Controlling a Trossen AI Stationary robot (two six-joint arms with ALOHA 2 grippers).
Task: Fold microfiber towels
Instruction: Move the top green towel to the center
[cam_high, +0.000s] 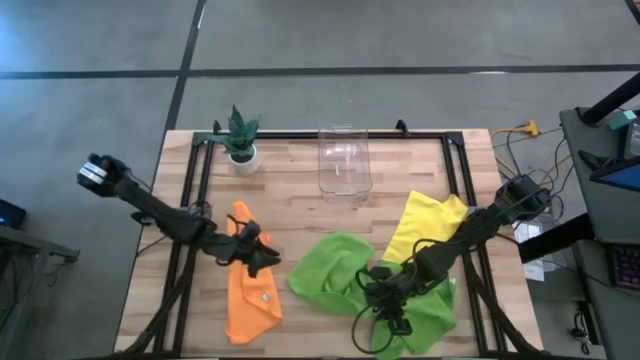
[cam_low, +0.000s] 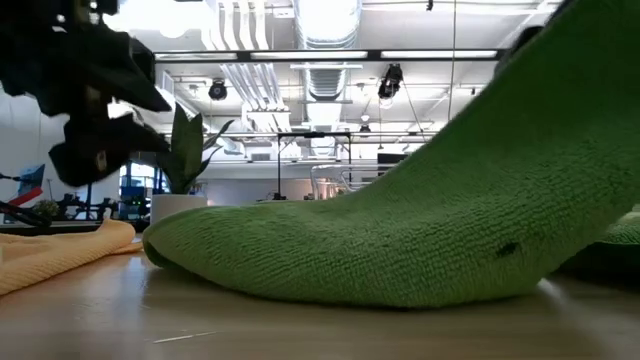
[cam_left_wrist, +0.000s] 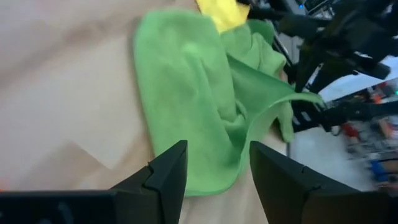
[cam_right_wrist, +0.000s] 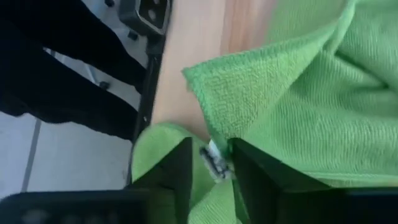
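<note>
table (cam_high: 300, 215): pale wood planks under a black frame, my workspace | potted plant (cam_high: 241, 140): small, green, white pot, upright near my far left corner | clear bin (cam_high: 344, 160): standing at the far edge, middle, well apart from the plant | floor (cam_high: 100, 60): grey, around the table

Four microfiber towels on the wooden table, none folded flat.
Orange towel (cam_high: 250, 288) crumpled at left; two lime green towels (cam_high: 335, 268) bunched together at centre-right; yellow towel (cam_high: 425, 228) behind them, partly overlapped.

Nubby green cloth (cam_low: 420, 230), wood tabletop (cam_high: 300, 205)
</note>
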